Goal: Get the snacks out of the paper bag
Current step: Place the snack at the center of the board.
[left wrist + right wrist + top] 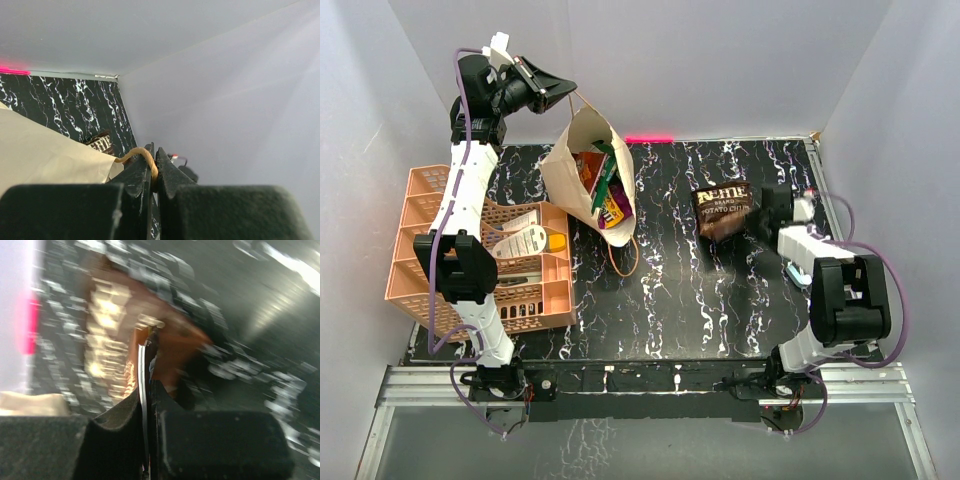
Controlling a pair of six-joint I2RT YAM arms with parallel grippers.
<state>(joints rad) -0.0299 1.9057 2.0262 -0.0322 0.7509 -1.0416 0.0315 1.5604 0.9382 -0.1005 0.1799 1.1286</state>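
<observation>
On the black marbled bench [670, 320], the largest thing is the orange mesh basket [410, 235] at the left edge, with a white tube [525, 240] lying in one of its compartments.

Just right of the basket is the paper bag [570, 165]. It hangs tipped from one thin handle [145, 156]. In the overhead view its length runs from that handle at the far left down toward the middle of the bench. Its mouth gapes upward and to the right, so the view looks straight inside. Whether its lower end rests on the bench I cannot tell. The second handle loop [623, 262] droops from the bag's near end onto the bench.

Well to the right of the bag is a dark brown packet [722, 210], printed face up. Its white lettering runs left to right across the bench and is slightly tilted. Whether it lies on the surface or is lifted clear I cannot tell.

Inside the bag the remaining snacks [605, 195] are packed together, with green, orange-red, yellow and purple showing. They lie roughly along the bag's length.

The left tool [565, 93] is raised high at the far left, above the bag's top corner. Its jaws are pressed together on the handle, which arches between the tips in the left wrist view.

The right tool [760, 210] sits at the brown packet's right edge. The right wrist view is blurred, but it shows the jaws closed on the packet's edge, with the packet spreading away beyond the tips.
</observation>
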